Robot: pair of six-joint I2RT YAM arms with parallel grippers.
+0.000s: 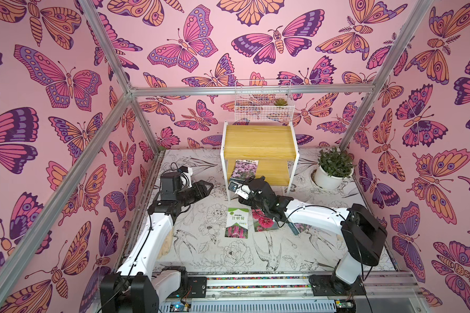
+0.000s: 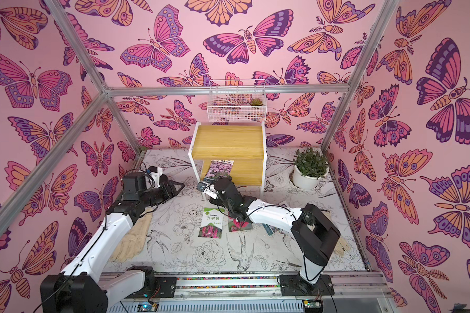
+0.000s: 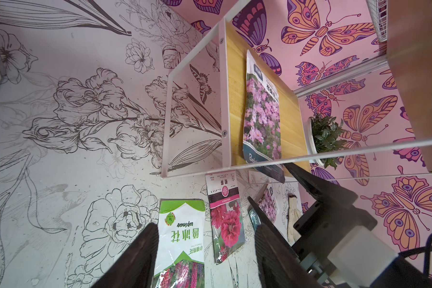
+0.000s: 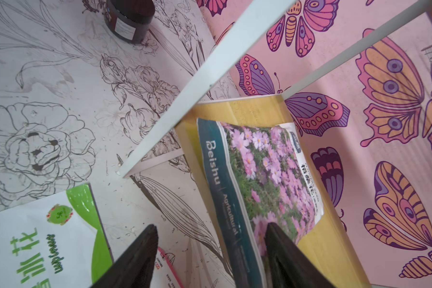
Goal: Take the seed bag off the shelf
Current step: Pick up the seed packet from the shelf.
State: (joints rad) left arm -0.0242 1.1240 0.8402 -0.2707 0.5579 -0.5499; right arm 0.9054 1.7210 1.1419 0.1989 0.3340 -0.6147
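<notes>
The seed bag, printed with pink flowers and a teal band, lies on the lower yellow board of the shelf. Its teal end hangs over the front edge. My right gripper is open at that overhanging end. One finger is over the bag's face and the other is over the table, so the bag's edge lies between the jaws. My left gripper hovers over the table left of the shelf, open with nothing between its fingers.
A green-and-white seed bag and a red-flower one lie flat in front of the shelf. A third bag shows under my right arm. A potted plant stands right of the shelf, with a wire basket above it. A dark jar stands to the left.
</notes>
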